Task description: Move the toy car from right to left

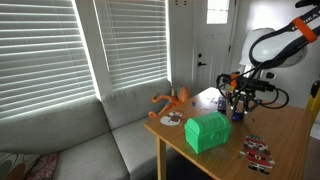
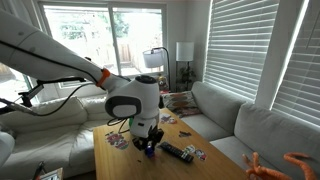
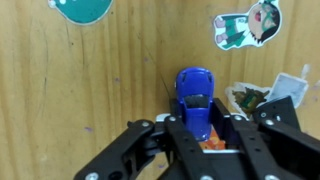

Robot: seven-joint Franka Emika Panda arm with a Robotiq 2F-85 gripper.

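Snugly between the narrowed jaws, tight on both flanks: blue toy car [image 3: 195,95].

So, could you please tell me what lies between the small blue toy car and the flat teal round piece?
Only bare wooden tabletop lies between the blue toy car and the teal round piece, as the wrist view shows.

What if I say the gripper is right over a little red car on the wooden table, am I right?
Not quite. The toy car is blue, not red, as the wrist view shows. The gripper is right over it on the wooden table.
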